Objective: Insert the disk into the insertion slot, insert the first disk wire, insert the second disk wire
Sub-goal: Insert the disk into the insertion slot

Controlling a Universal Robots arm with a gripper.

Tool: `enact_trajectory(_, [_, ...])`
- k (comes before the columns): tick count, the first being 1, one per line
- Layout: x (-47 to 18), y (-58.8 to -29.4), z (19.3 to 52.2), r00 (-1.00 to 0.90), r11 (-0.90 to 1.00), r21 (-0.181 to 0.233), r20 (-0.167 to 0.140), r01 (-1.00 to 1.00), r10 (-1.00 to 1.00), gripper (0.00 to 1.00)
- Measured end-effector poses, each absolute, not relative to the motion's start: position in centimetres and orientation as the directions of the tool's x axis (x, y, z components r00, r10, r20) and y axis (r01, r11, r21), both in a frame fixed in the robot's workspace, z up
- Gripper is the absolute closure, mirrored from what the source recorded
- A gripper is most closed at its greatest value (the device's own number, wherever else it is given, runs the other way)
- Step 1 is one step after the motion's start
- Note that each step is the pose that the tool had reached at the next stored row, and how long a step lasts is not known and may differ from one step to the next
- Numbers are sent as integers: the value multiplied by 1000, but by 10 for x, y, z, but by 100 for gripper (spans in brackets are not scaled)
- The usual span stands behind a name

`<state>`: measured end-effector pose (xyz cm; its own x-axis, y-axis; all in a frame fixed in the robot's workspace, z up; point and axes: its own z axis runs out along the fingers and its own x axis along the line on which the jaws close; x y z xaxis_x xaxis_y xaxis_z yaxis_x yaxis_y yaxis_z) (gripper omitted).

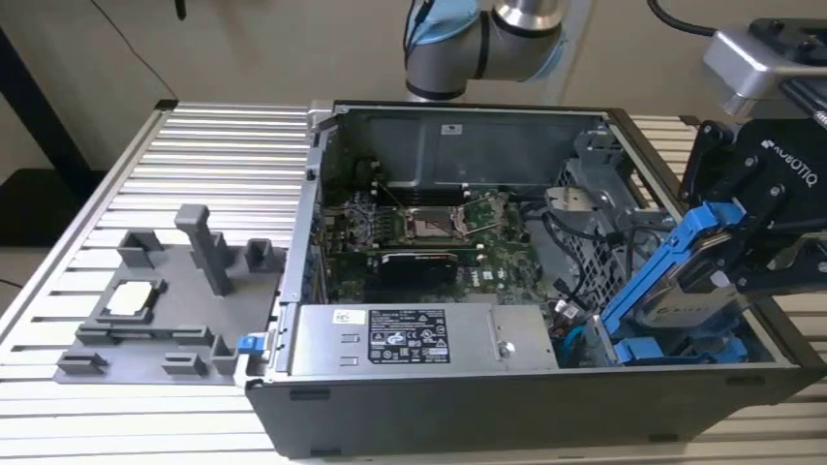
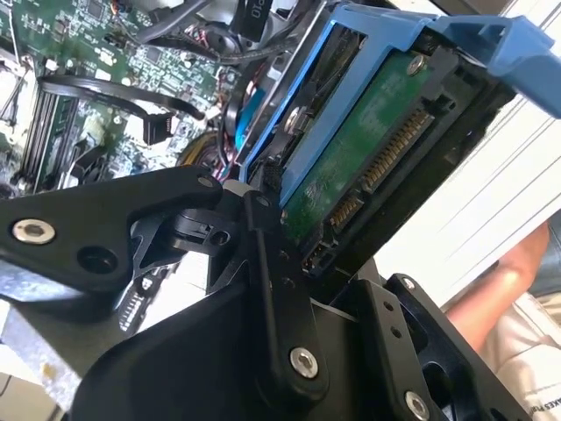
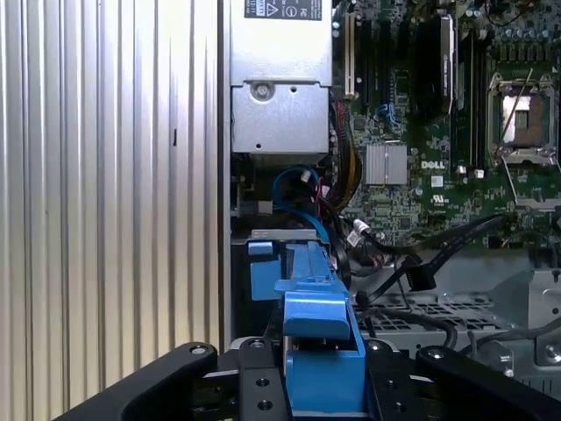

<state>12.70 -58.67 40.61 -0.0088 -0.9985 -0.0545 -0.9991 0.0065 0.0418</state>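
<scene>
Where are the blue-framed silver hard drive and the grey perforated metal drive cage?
Blue-framed silver hard drive (image 1: pixel 685 294), exterior view: on its silver face.
Grey perforated metal drive cage (image 1: pixel 602 219), exterior view: on its perforated wall.

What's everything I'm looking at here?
Table: one, ribbed silver, under everything.
Computer case: one, dark grey, open, on the table.
Circuit board: one, green, inside the case.
Power supply box: one, grey, inside the case.
Disk: one, silver in blue carrier, tilted over the case, exterior view's right.
Other blue carrier: one, in the case below the disk.
Fixture tray: one, grey, exterior view's left.
Person's arm: one, second wrist view.
Robot arm: one, grey-blue, behind the case.
Claw: one, black, shut on the disk.
</scene>
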Motion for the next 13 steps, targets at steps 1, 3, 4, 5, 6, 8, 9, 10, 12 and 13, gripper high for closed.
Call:
enact_trajectory(1, [127, -587, 404, -9, 6, 42, -55, -999, -998, 67])
enact_trajectory(3, [127, -587, 401, -9, 6, 42, -55, -999, -998, 67])
enact_trajectory(4, [127, -587, 399, -9, 7, 42, -55, -999, -998, 67])
enact_trajectory(5, [127, -587, 397, -9, 7, 42, -55, -999, -998, 67])
enact_trajectory(6, [127, -587, 395, -9, 6, 42, -55, -999, -998, 67])
enact_trajectory(8, [127, -587, 392, -9, 6, 42, -55, -999, -998, 67])
enact_trajectory(9, [127, -587, 390, -9, 6, 42, -55, -999, -998, 67])
enact_trajectory(10, [127, -587, 388, -9, 7, 42, -55, -999, -998, 67])
enact_trajectory(12, [127, -587, 384, -9, 7, 42, -55, -999, -998, 67])
enact_trajectory(13, [127, -587, 382, -9, 7, 42, -55, -999, -998, 67])
